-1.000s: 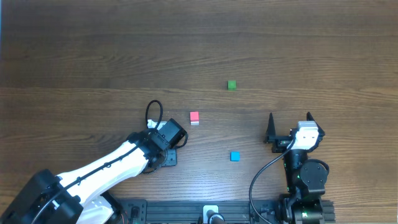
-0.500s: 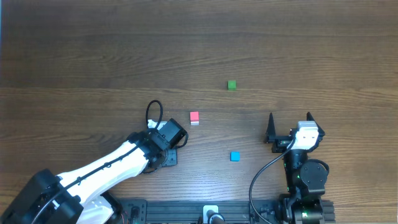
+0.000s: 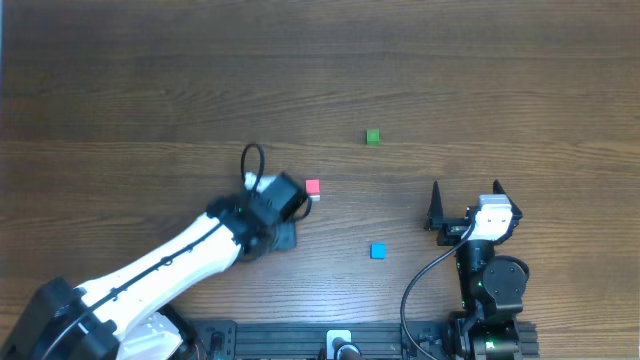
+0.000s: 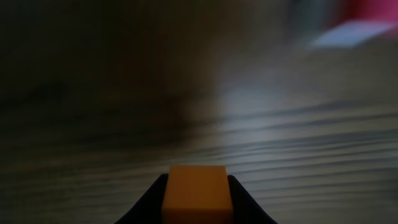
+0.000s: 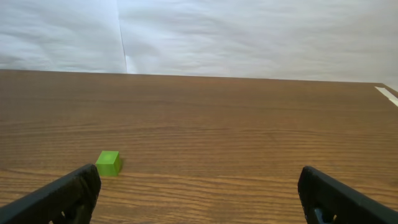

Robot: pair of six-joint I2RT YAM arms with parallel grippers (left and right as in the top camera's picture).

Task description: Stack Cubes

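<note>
- Table point(image 3: 150, 80): dark brown wood top, matte, fine grain running left-right.
- Cubes: small solid-colour blocks w/ smooth faces and crisp edges.
- L gripper point(image 4: 195, 200): black fingers pinching the orange cube point(image 4: 194, 185), one finger on each side face. Cube sits right at the tips, top face showing, low over the table. Can't tell if it touches the wood.
- Pink cube point(image 3: 313, 186): just right of the L arm's wrist, mid-table, pale strip along its near edge. Blurred in the L wrist view, so the gap to the orange cube is unclear.
- Green cube point(image 3: 373, 137): farther out, right of centre, well apart from the rest.
- Blue cube point(image 3: 377, 251): near side, between the two arms.
- R gripper point(image 3: 465, 200): black fingers spread wide, nothing between them, over the near-right table. Green cube lies ahead, to its far left.
</note>
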